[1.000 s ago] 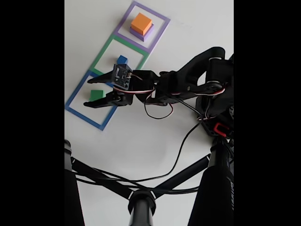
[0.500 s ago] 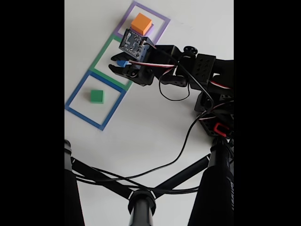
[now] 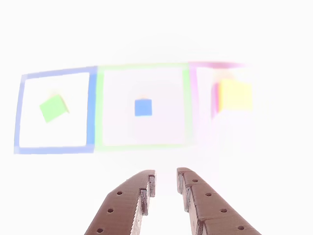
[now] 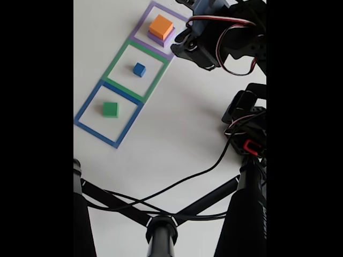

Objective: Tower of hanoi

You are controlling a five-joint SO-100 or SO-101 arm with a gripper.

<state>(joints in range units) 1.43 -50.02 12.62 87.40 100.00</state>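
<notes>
Other view puts our hand (image 3: 165, 183) empty, fingers narrowly parted, pulled back over the white counter (image 3: 244, 161). We see the blue cube (image 3: 143, 107) straight ahead of it, green cube (image 3: 53, 108) left of blue, orange cube (image 3: 234, 95) right.

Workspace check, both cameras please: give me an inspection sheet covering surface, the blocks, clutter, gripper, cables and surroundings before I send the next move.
Surface: white table, three taped square outlines in a row, blue, green and purple.
Job's things: green cube alone in the blue outline; small blue cube alone in the green outline; orange cube stacked on the pale-purple slab in the purple outline.
Clutter: nothing seen.
Gripper: gripper open, empty, above the table short of the green outline, apart from every block.
Cables: black cable trailing across the table from the arm base; looped servo wires on the arm.
Surroundings: black tripod legs in the foreground.
</notes>
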